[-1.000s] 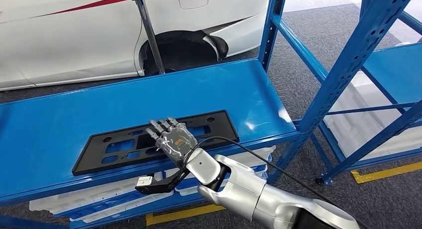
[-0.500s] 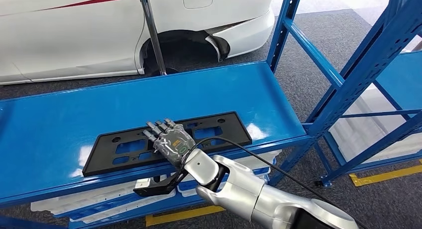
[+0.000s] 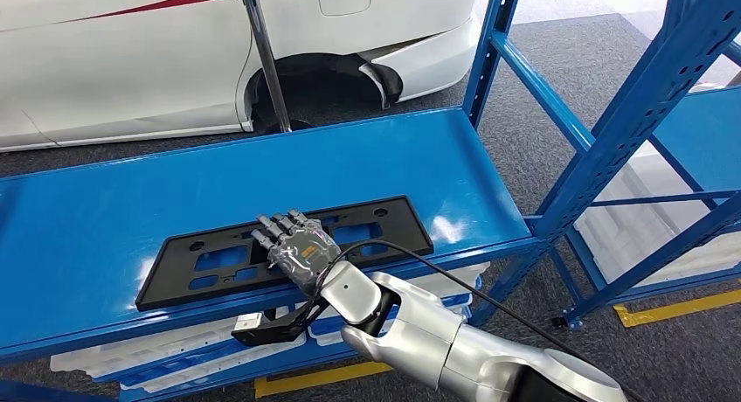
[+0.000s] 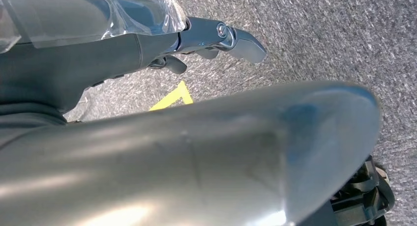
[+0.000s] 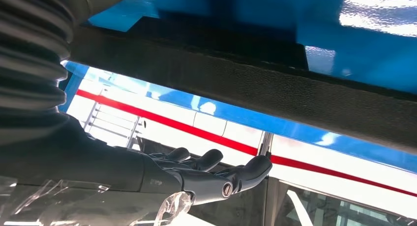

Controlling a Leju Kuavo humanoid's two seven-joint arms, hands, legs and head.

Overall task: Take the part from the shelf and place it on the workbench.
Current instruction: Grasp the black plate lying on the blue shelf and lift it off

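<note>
At shelf's (image 3: pixel 105 218) front edge: risks tipping the part (image 3: pixel 210 264) off and dropping it if lifted by one spot on so long a plate. Right hand (image 3: pixel 295 247) hovering over part's middle, fingers (image 3: pixel 273 228) outstretched; not gripped. Left hand (image 4: pixel 216 37) hanging slack, holding nothing.

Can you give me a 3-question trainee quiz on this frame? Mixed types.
1. True or false: the black part lies flat on the blue shelf.
2. The right hand is: A) hovering above the part, B) hanging beside the shelf, C) touching the white car.
3. Fill in: the left hand hangs over grey ____.

Key: 1 true. 2 A; the hand is not gripping the part. 3 carpet.
</note>
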